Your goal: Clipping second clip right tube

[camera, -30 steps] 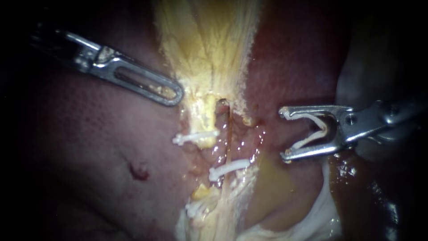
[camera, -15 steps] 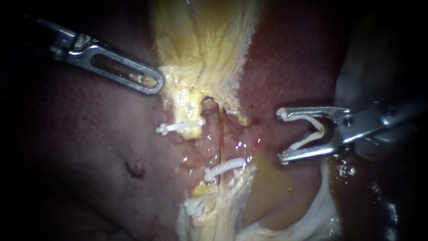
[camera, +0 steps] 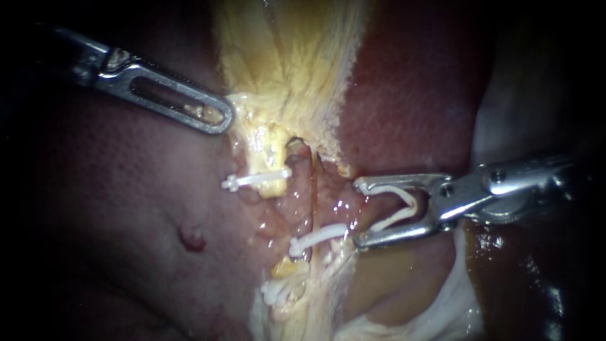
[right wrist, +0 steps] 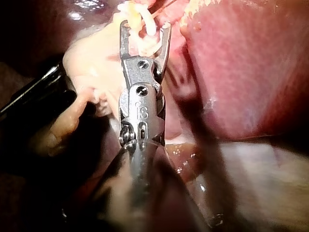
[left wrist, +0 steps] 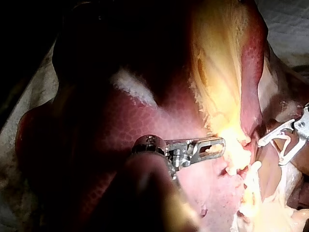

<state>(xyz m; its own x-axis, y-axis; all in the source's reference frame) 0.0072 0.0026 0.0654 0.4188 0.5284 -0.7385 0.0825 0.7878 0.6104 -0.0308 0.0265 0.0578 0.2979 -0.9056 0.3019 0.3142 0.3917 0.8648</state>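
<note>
Dark-red liver (camera: 126,189) on pale cloth (left wrist: 285,19)

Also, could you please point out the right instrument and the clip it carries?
Right instrument (camera: 357,213): endoscope view, midway between its jaw tips.
Carried clip (camera: 390,221): endoscope view, on its lower white limb.
</note>
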